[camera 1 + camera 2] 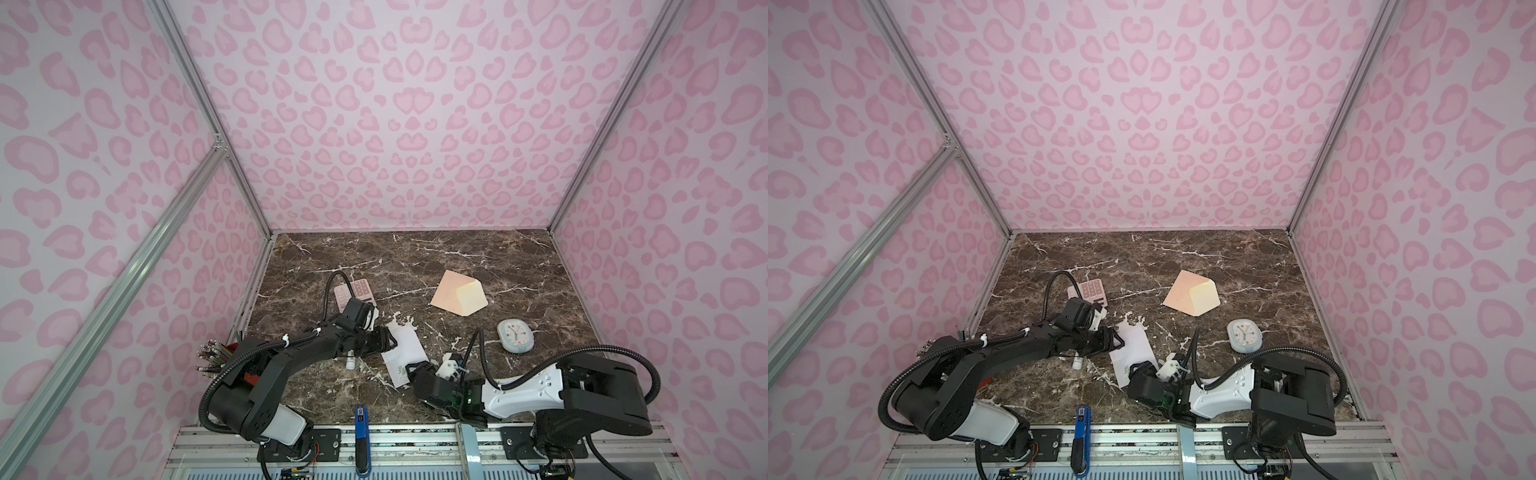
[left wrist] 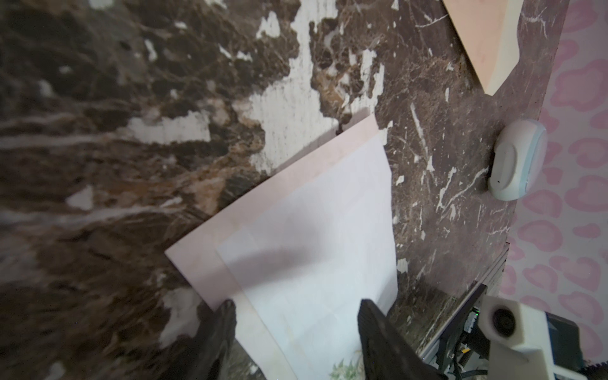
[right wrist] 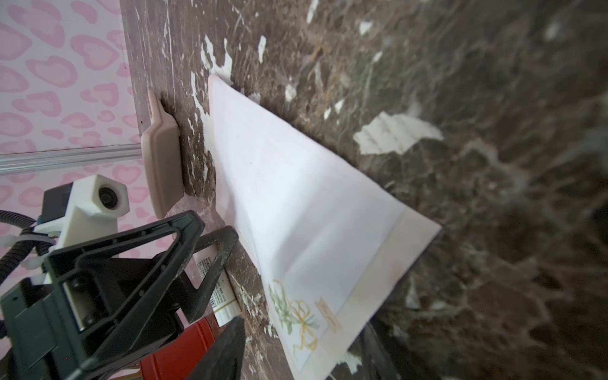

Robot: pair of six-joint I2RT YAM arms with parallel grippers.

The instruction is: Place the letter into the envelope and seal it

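Between the fingers (image 2: pixel 223 329) of the left tool (image 1: pixel 392 337) lies one end of the letter (image 1: pixel 405 351), flat or nearly flat on the worktop (image 1: pixel 457 257). The wrist view shows those fingers standing well apart over the sheet, so I judge this tool wide and gripping nothing. Behind that tool's wrist sits a pink calculator (image 1: pixel 359 291), which plays no part.

Across the sheet, the right tool (image 1: pixel 409 370) hangs at the corner with the green flower print (image 3: pixel 289 306). Its jaws are likewise parted with the corner between them; whether a fingertip touches the paper I cannot tell. So the letter sits between the two tools, one at each end, and neither has closed on it.

Well beyond the right tool, and a little to its right, the envelope (image 1: pixel 455 297) lies by itself in both top views. Its pale flap (image 1: pixel 473 297) is turned out, and nothing is inside as far as can be seen. Nearer that tool, off to its right, is a small clock (image 1: pixel 515 336).

As a judgement, the task is at its very start. Letter and envelope are well apart, the sheet has not been picked up, nothing has been slid in, and the flap is unsealed. What is left is the grasp, the carry to the envelope, the insertion and the closing of the flap.
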